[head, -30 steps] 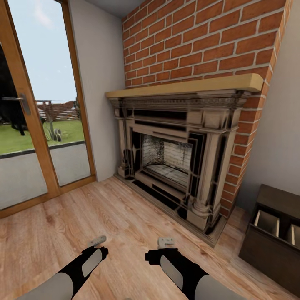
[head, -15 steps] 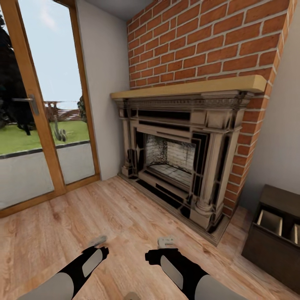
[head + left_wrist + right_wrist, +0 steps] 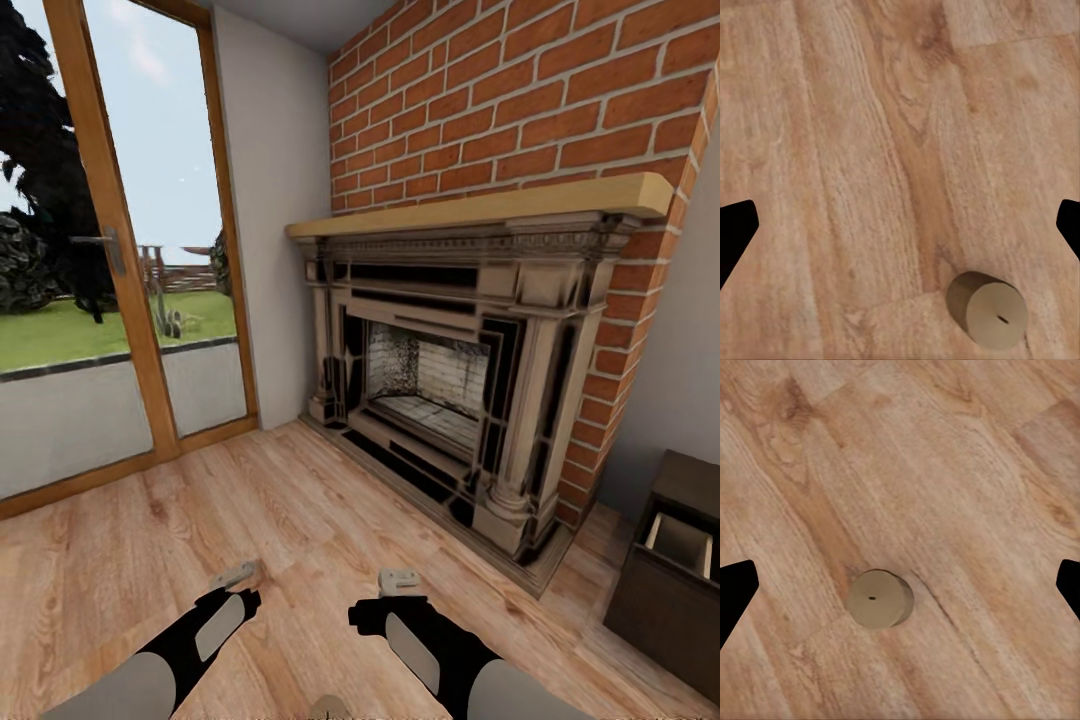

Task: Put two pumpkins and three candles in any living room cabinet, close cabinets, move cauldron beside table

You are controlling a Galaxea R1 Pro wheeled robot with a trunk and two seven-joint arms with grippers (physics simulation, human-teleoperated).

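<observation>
Swinging left since 1 second ago, the head view pushes the cabinet (image 3: 668,560) toward its edge, while both empty, spread-open grippers hover over 1 candle (image 3: 880,598) on the floor (image 3: 300,510).

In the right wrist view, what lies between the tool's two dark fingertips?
One short cream-beige candle standing on the light wood plank floor, touching neither fingertip.

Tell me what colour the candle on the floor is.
Plain cream-beige, standing on the wood floor; the candle shows best in the right wrist view.
</observation>
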